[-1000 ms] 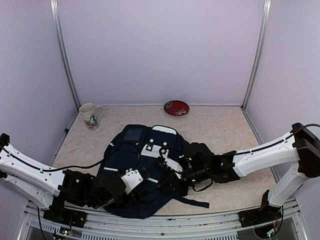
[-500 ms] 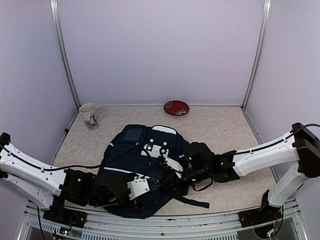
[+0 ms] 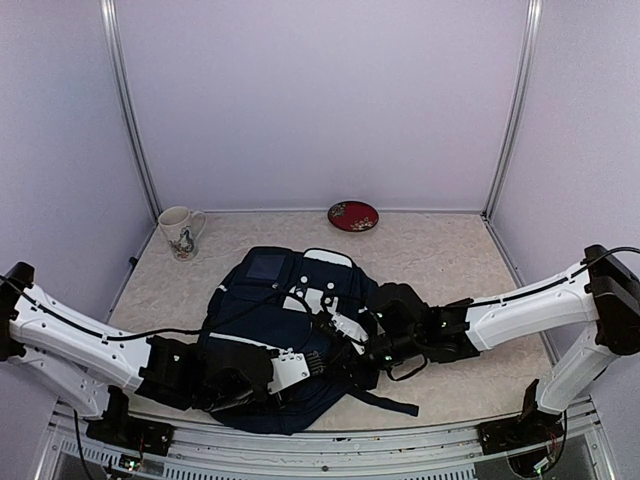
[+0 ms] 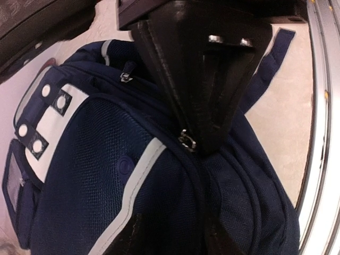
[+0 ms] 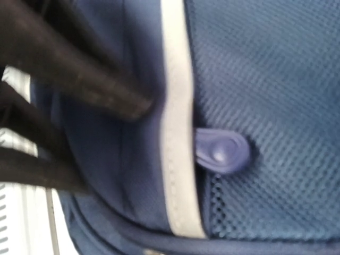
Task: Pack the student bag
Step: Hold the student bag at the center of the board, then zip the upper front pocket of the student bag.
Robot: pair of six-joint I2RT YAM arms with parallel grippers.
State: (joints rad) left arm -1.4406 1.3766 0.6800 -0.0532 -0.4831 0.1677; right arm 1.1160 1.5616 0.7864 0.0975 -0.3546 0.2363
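Centrally placed toward the near edge of the worktop (image 3: pixel 455 260), slightly left of its middle, the student bag (image 3: pixel 262 305) lies flat with its front upward. Its white top patch (image 3: pixel 330 262) points to the far edge and one black strap (image 3: pixel 385 403) trails out toward the near right. The left wrist view shows navy mesh fabric, the thin white stripe (image 4: pixel 133 180) running diagonally, and a patch with round studs (image 4: pixel 42 122).

The left gripper (image 3: pixel 316 361) reaches in from the near left corner and sits low over the near part of the bag. The right gripper's closed fingers end right at a small metal zipper pull (image 4: pixel 186 141) on a raised seam. The left gripper's own fingertips show only at the bottom of that view. The two stand partly apart astride the seam (whether they pinch the fabric cannot be told).

The right gripper (image 3: pixel 350 366) comes from the right edge and meets the bag's near right side, close to the left gripper. Its fingers (image 5: pixel 79 79) are pressed together at the zipper pull beside the white stripe. A navy rubber tab (image 5: pixel 220 151) lies just past that stripe. Nothing can be made out between them.

A cream mug (image 3: pixel 180 232) with a printed figure stands upright at the far left corner. A red patterned dish (image 3: pixel 353 215) rests against the far edge near its middle, well apart from the bag.
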